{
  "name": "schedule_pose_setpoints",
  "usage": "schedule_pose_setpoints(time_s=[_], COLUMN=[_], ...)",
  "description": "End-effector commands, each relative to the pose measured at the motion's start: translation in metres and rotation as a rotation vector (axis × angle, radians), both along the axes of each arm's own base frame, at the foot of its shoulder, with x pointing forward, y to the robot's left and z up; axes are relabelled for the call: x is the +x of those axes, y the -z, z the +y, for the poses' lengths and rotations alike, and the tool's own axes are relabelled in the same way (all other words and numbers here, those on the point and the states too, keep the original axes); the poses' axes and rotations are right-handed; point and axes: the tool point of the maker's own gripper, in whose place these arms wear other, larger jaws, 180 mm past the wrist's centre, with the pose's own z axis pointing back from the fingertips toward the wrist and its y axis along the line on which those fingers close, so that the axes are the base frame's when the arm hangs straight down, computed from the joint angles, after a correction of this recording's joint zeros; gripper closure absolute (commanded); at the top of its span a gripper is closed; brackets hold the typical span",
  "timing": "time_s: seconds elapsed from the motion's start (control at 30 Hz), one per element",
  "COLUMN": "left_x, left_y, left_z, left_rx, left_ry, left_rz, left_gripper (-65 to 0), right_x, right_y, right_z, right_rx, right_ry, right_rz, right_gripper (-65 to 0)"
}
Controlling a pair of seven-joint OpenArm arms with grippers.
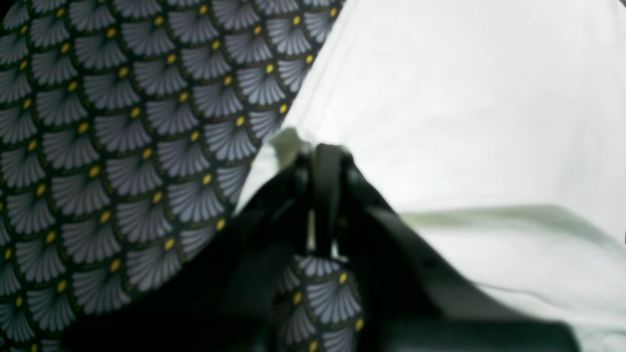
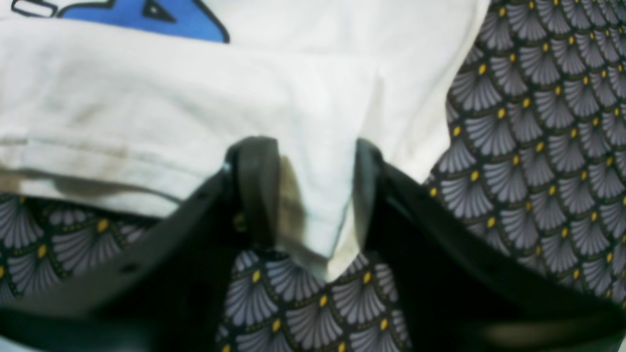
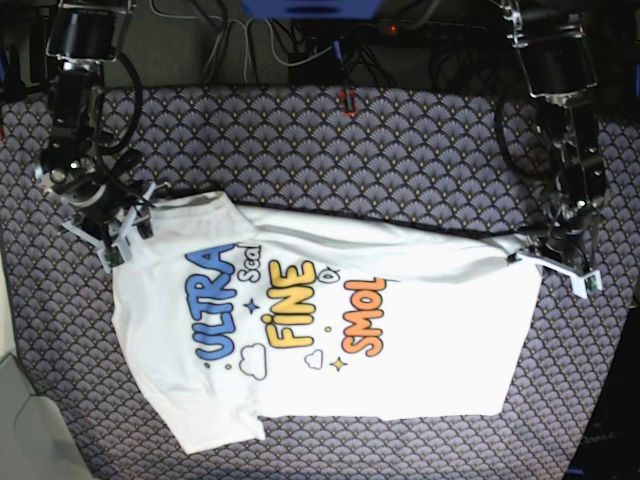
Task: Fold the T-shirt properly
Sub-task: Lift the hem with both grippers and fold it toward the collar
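Fabric first, left wrist view: my left gripper (image 1: 320,146) has its black jaws pinched tight on a smooth white fold of the T-shirt (image 1: 464,98), above the tablecloth (image 1: 122,146) with its grey fan-scale print and yellow dots.

Right wrist view: my right gripper (image 2: 313,161) stands half-spread, a creased hem corner of the T-shirt (image 2: 313,122) between its fingers (image 2: 257,186).

Base view: T-shirt (image 3: 400,360) lies print-up on the tablecloth (image 3: 400,150), top edge folded over; both arms reach down to opposite ends.
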Motion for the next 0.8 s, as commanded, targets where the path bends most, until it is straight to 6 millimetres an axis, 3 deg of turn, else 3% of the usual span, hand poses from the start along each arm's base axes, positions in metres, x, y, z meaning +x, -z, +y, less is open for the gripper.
schedule_pose_setpoints(time_s=[0.0, 0.07, 0.47, 0.77], left_x=[0.011, 0.011, 0.022, 0.041], left_y=[-0.02, -0.02, -0.031, -0.052], left_z=[0.006, 0.006, 0.006, 0.007], left_rx=[0.021, 0.021, 0.019, 0.019], left_ry=[-0.001, -0.001, -0.004, -0.006], left_rz=[-0.06, -0.06, -0.091, -0.142], left_gripper=[-0.6, -0.6, -0.6, -0.6], right_x=[0.012, 0.015, 0.048, 0.074], right_y=[-0.016, -0.019, -0.051, -0.045], right_z=[-0.003, -0.002, -0.004, -0.018], right_rx=[0.002, 0.003, -0.001, 0.024], right_ry=[-0.008, -0.008, -0.007, 0.027], right_rz=[-0.059, -0.067, -0.155, -0.127], right_gripper=[-11.5, 0.0, 0.0, 0.0])
